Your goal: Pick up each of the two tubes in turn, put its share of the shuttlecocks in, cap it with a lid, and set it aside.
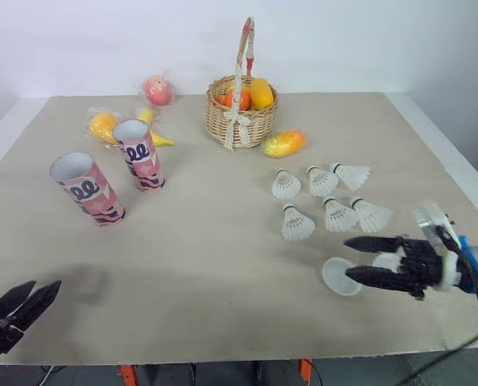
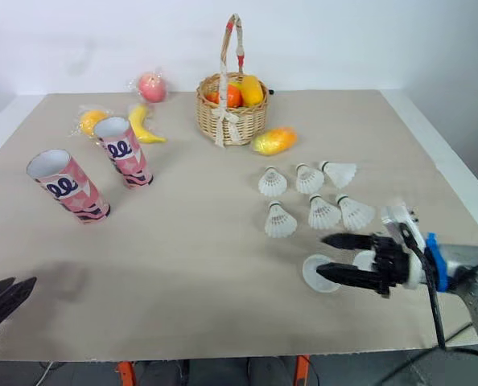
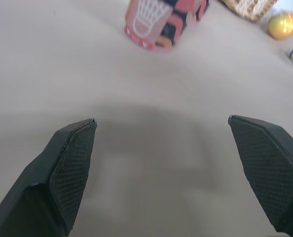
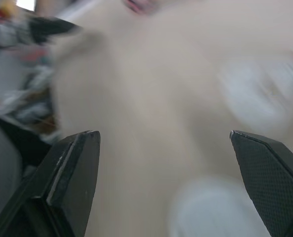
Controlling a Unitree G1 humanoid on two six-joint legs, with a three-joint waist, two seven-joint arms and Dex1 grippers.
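**Both grippers empty, with the tubes unfilled at the far left**

Nearest, at the table's front edge, the left gripper hangs low with its jaws spread and nothing between them. To the right, the right gripper is also released. Its black fingers lie sideways, one over the edge of a flat white round lid on the beige table top. I cannot tell whether it touches the lid.

Just beyond the lid are six white feathered shuttlecocks, in two rows of three.

Farther back on the left stand two pink patterned cardboard tubes, the nearer tube and the farther tube. Both are open-topped and uncapped. They stand near each other and well apart from both grippers.

At the back are a woven wicker basket of fruit and some loose yellow and pink fruit.

Risks, as I judge them:
- The thin lid may skid across the table instead of lifting when it is pinched.
- A sweep of the right arm could scatter the light shuttlecocks.
- Reaching for one tube could knock over the other, because they stand so near each other.

Writing: each tube carries dark looping letters that look like "ee", and the rest curves out of sight. A white shuttlecock drawing shows on a tube in the left wrist view. No brand name is legible.
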